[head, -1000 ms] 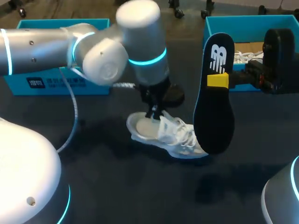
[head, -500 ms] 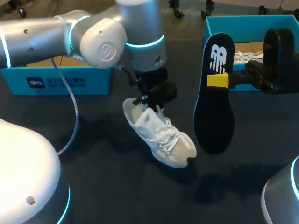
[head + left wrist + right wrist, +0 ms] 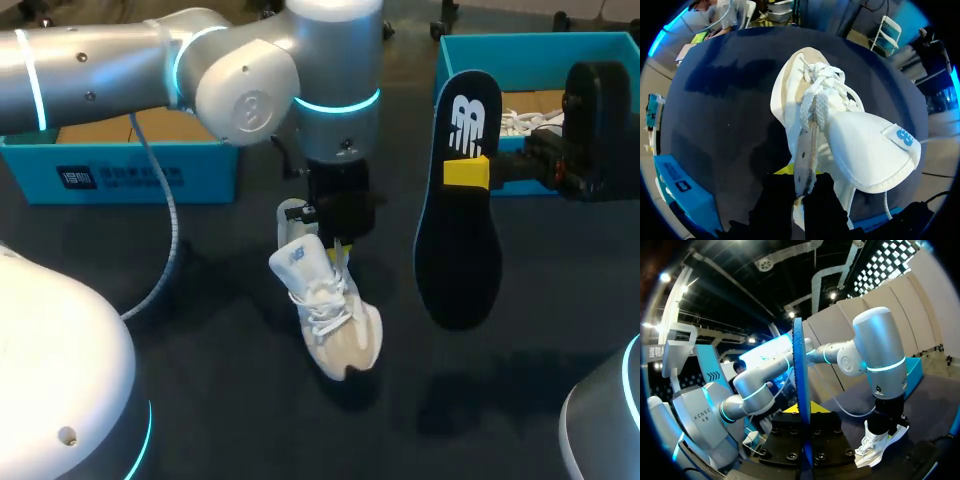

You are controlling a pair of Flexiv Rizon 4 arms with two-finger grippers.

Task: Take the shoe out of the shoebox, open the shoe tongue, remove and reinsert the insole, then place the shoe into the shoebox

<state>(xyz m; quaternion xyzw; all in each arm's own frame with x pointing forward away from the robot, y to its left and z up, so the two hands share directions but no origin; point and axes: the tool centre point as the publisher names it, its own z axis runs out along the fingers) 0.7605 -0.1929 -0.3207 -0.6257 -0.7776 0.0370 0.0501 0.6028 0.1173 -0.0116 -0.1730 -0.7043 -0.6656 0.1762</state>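
Observation:
A white shoe [image 3: 327,318] hangs tilted, toe down, close over the dark table [image 3: 220,400] in the head view. My left gripper [image 3: 336,238] is shut on the edge of the shoe's opening; in the left wrist view its fingers pinch that edge [image 3: 804,170] beside the laces, with the shoe [image 3: 860,145] stretching ahead. My right gripper [image 3: 466,172] is shut on the black insole [image 3: 456,250], held upright to the right of the shoe. The right wrist view shows the insole [image 3: 799,385] edge-on between the fingers, and the shoe [image 3: 879,445] beyond.
A blue shoebox [image 3: 120,165] sits at the back left behind my left arm. A second blue shoebox [image 3: 535,45] with white contents stands at the back right, behind my right gripper. Dark tabletop lies in front of the shoe.
My left arm has turned and shifted, swinging the shoe's toe from pointing right to pointing toward the table's front. The right arm and the insole have stayed still.

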